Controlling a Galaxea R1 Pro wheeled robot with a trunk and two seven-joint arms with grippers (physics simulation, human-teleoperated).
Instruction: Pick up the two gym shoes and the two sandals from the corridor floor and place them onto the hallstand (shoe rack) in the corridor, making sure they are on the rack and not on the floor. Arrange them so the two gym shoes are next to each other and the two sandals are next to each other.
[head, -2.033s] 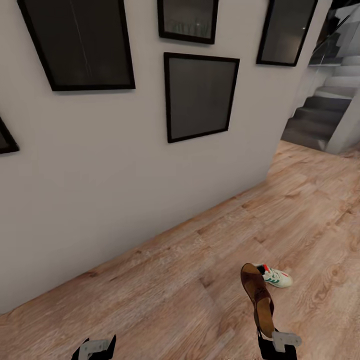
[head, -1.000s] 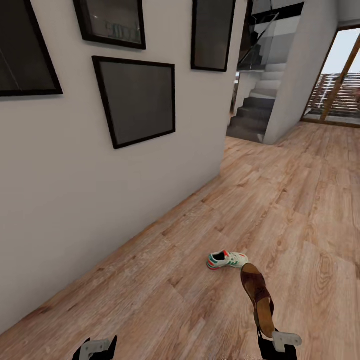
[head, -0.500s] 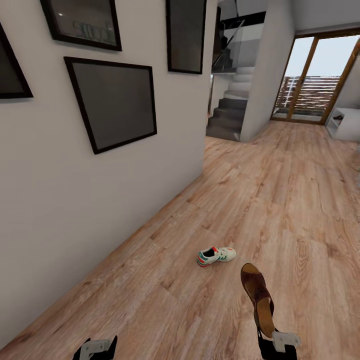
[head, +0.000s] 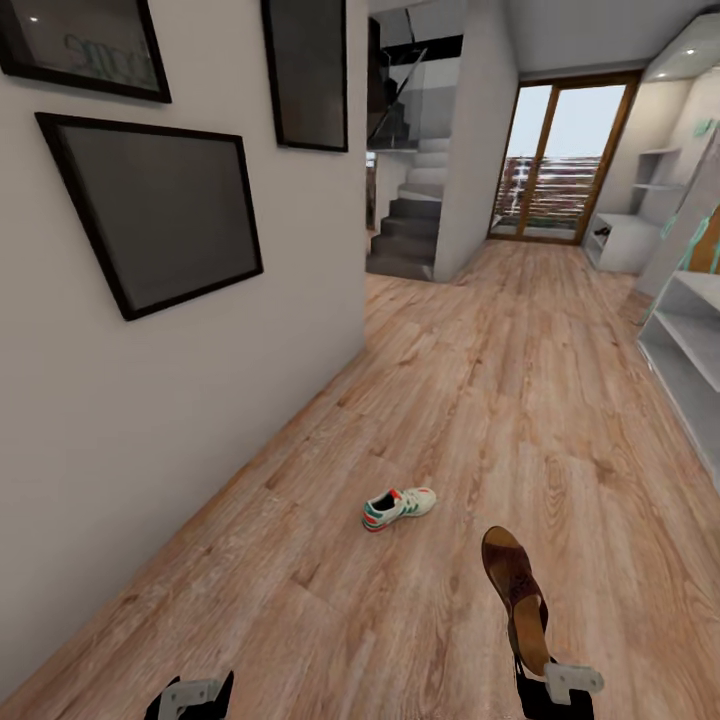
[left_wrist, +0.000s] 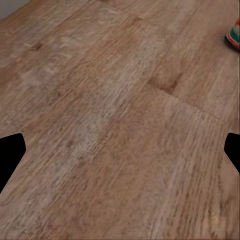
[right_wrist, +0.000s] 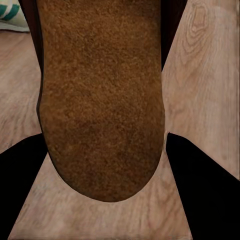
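One sandal (head: 516, 600) pinched in right gripper (head: 548, 690); gym shoe (head: 398, 507) lies ahead-left on floor (head: 480, 400).

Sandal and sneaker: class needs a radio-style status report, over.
Right gripper shut on sandal, held off the floor. Left gripper open, holding nothing. One sneaker lying on floor ahead. Rack at right, path looks open.

The head view looks down the corridor floor (head: 480, 400) from above; both wrist views face the planks closely, sharing the gym shoe (head: 398, 507).
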